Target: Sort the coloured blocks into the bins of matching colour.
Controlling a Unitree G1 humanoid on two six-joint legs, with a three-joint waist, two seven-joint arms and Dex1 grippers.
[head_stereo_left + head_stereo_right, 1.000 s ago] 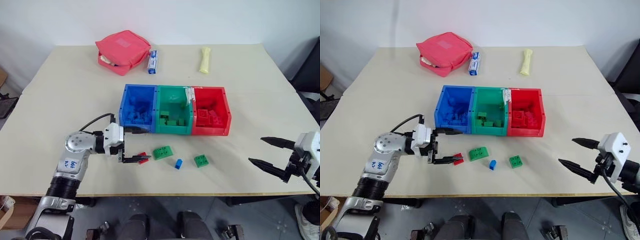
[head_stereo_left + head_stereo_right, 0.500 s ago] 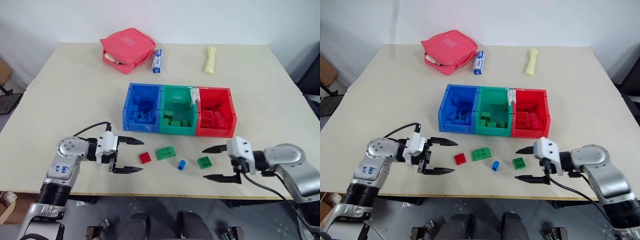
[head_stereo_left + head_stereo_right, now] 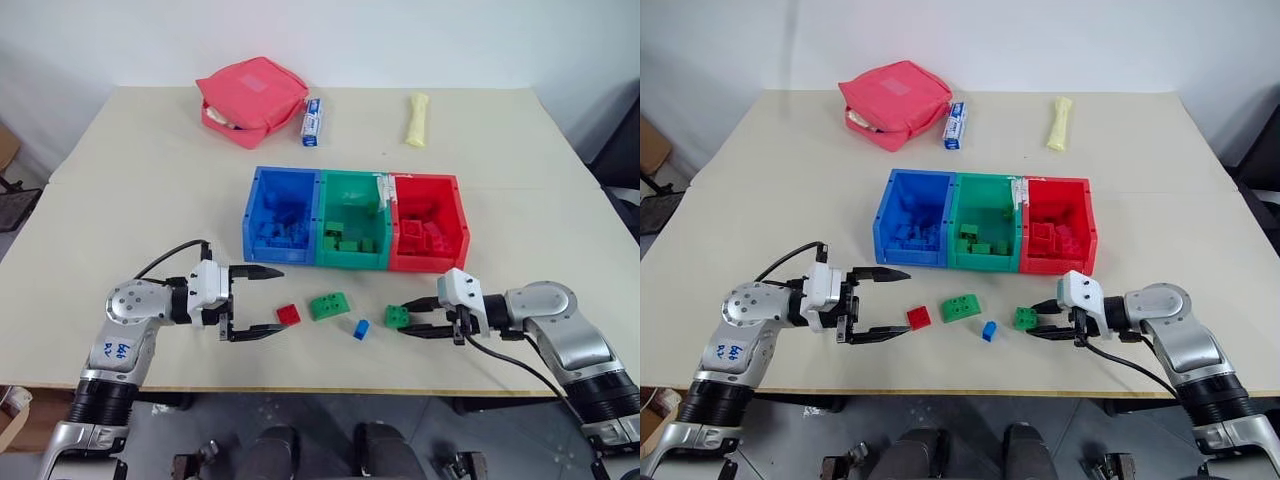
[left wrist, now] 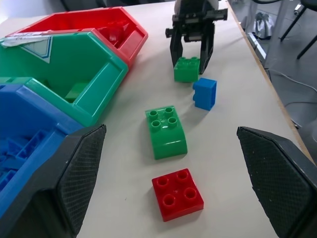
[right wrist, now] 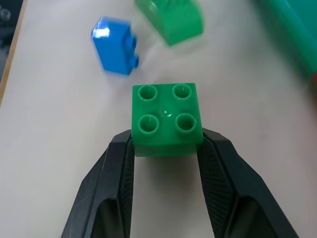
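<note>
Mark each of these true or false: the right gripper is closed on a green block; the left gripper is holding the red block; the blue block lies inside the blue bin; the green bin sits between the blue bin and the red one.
1. The right gripper is closed on a green block. True.
2. The left gripper holds the red block. False: it stands open and the block lies on the table beside it.
3. The loose blue block lies inside the blue bin. False: it lies on the table in front of the bins.
4. The green bin sits between the blue bin and the red bin. True.
</note>
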